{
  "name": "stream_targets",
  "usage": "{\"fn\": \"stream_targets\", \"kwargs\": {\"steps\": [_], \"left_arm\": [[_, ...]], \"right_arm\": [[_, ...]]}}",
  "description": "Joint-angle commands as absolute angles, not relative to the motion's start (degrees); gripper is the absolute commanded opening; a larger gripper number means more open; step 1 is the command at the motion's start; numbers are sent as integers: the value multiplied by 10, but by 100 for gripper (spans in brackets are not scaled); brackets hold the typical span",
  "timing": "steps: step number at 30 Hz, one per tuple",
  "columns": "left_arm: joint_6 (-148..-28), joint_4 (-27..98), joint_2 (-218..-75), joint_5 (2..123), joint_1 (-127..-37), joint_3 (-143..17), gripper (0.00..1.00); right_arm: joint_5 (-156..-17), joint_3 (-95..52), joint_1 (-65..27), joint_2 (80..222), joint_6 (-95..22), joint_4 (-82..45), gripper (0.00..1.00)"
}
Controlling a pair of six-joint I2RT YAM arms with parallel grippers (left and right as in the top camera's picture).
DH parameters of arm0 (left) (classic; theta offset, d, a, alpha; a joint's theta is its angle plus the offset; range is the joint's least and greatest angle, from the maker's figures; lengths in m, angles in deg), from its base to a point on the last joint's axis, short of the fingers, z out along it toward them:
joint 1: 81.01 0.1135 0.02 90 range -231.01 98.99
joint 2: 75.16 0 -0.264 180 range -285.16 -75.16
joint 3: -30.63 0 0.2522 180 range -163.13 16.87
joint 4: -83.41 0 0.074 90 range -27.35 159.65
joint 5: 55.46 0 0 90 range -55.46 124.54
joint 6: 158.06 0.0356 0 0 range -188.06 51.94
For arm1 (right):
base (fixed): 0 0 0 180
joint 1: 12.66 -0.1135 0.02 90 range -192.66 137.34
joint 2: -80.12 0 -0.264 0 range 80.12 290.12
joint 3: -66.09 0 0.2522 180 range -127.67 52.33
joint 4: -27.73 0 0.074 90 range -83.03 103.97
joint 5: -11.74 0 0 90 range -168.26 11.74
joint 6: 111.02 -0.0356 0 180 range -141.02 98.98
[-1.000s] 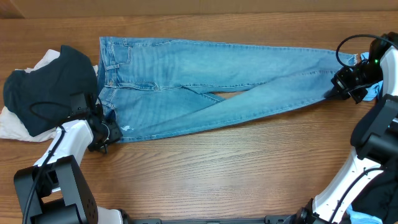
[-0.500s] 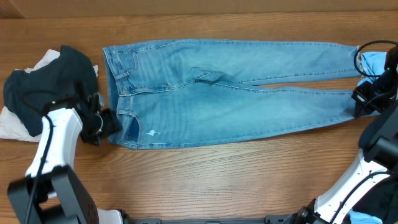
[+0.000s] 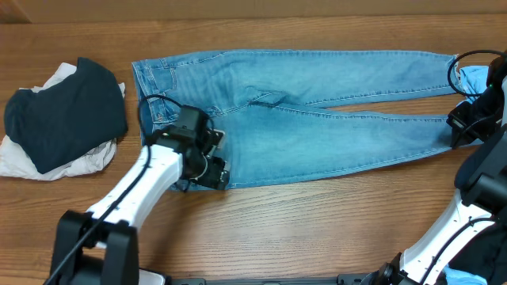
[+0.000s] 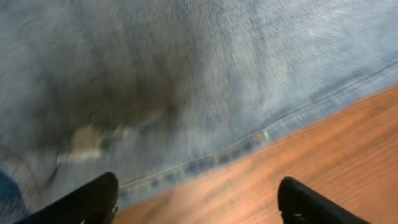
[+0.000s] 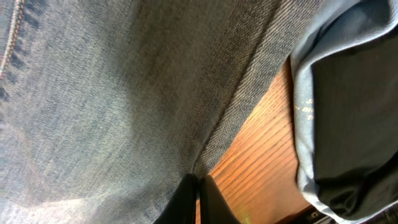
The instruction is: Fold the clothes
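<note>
The light-blue jeans [image 3: 301, 119] lie flat across the table, with the waistband [image 3: 150, 83] at the left and both legs running right. My left gripper [image 3: 212, 170] hovers open over the jeans' near edge by the hip. In the left wrist view its black fingers [image 4: 93, 199] stand wide apart above the denim seam [image 4: 249, 140] and bare wood, with nothing between them. My right gripper [image 3: 462, 128] is at the hem of the near leg. In the right wrist view the right gripper [image 5: 198, 196] is shut on the edge of the denim [image 5: 124, 93].
A dark navy top [image 3: 67, 111] over a white garment [image 3: 24, 158] is piled at the left of the table. A small sky-blue cloth [image 3: 475, 77] lies at the far right by the leg hems, and its edge [image 5: 301, 106] shows beside my right fingers.
The jeans were pulled out flat with the legs side by side. My left gripper has let go of the waist corner, opened, and moved right along the near edge. The right gripper moved outward to the right.
</note>
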State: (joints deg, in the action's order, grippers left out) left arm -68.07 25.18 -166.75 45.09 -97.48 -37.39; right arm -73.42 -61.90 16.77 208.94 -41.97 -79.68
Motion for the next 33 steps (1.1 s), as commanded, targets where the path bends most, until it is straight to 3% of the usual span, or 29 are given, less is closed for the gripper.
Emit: {"fn": "stream_targets", "kwargs": {"steps": [1, 10, 12, 15, 19, 21, 30, 33], "left_arm": [[-666, 282, -1725, 415, -983, -364, 83], [-635, 281, -1806, 415, -995, -364, 52], [-640, 279, -1803, 418, -998, -365, 62], [-637, 262, -1791, 421, -998, -377, 66], [-602, 260, -1757, 449, -1004, -382, 82], [-603, 260, -1762, 444, -1020, -375, 84], [-608, 277, -1812, 390, -1080, -347, 80], [-633, 284, -1838, 330, -1089, -347, 57]], "right_arm": [[-733, -636, 168, 2061, -421, -794, 4], [-733, -636, 168, 2061, -421, -794, 4], [-734, -636, 168, 2061, -420, -794, 4], [-734, -636, 168, 2061, -421, -792, 4], [-734, -636, 168, 2061, -421, -791, 4], [-734, -636, 168, 2061, -421, -791, 4], [-737, -636, 168, 2061, -421, -789, 4], [-741, -636, 168, 2061, -421, -789, 4]]}}
